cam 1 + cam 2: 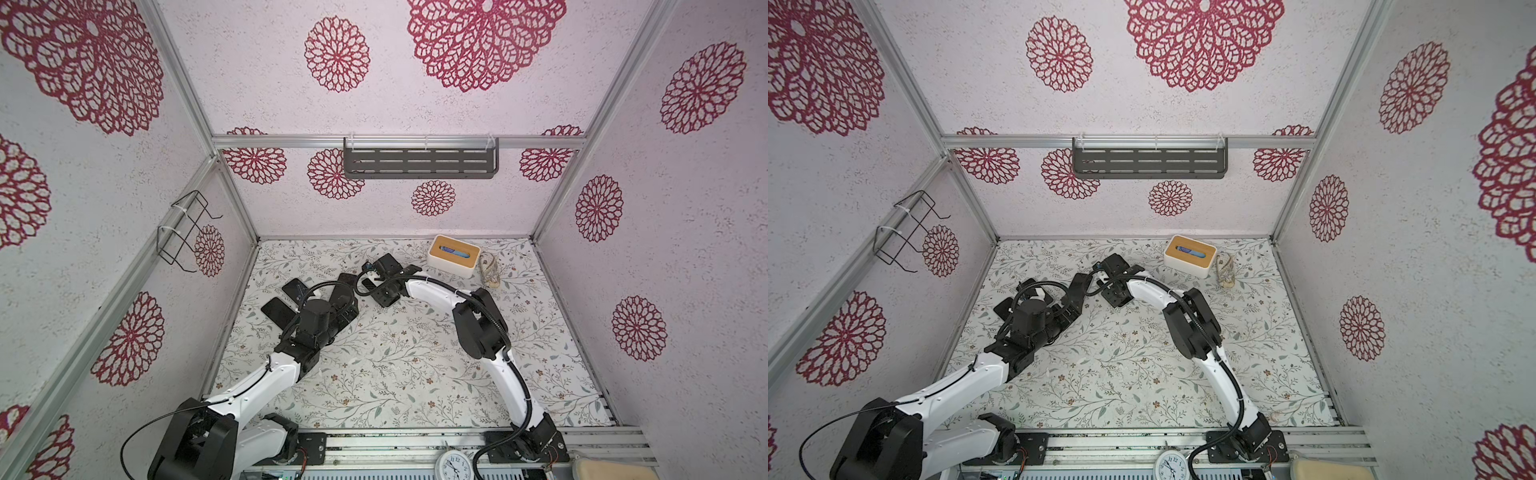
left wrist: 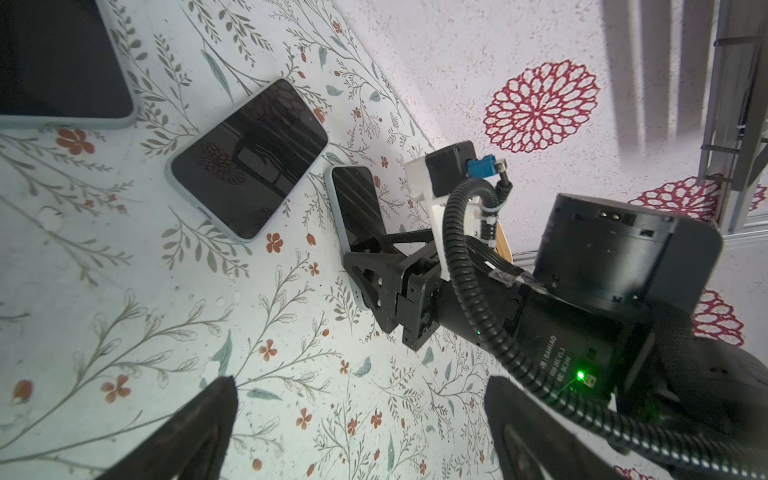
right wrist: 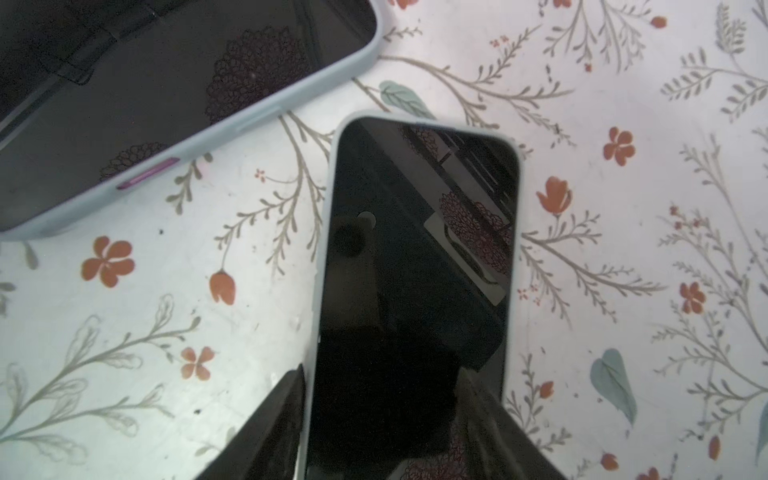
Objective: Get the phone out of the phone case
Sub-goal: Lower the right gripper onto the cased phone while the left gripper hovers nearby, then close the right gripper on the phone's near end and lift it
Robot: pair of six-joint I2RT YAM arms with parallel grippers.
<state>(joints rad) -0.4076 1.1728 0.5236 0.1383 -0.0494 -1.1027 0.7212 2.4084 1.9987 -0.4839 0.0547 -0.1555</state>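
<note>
Four dark-screened phones lie face up on the floral table. My right gripper is part open over one phone, one finger by its left long side and the other over the screen. In the left wrist view this phone lies flat with the right gripper part open near its end. In a top view this phone is left of centre at the back. My left gripper is open above bare table beside it, holding nothing.
Three other phones lie to the left, also in a top view. A white tissue box with a wooden lid and a netted bundle stand at the back right. A clock sits at the front edge.
</note>
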